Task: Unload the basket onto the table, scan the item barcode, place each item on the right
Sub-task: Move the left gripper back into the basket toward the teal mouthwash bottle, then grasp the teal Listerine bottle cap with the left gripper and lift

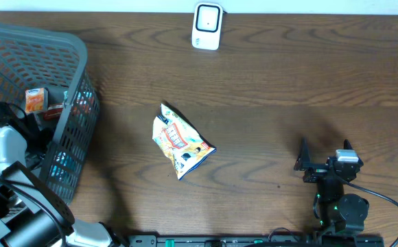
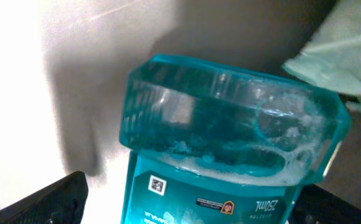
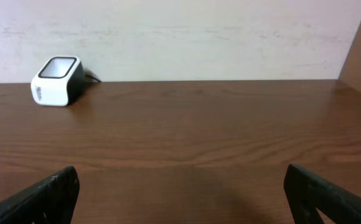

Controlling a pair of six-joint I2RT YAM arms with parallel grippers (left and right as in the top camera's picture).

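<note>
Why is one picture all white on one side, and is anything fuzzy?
Left wrist view: glare washes out the left side, and the teal bottle sits close but looks fairly sharp. Overhead view: evenly lit, with the snack bag sharp. Right wrist view: clear, the white scanner in focus.

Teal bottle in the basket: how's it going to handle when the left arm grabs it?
The teal bottle looks like glossy, hard plastic, so probably stiff but slippery in a pinch. Liquid with foam shows inside, so likely heavy for its size, and the weight may shift when tilted.
</note>
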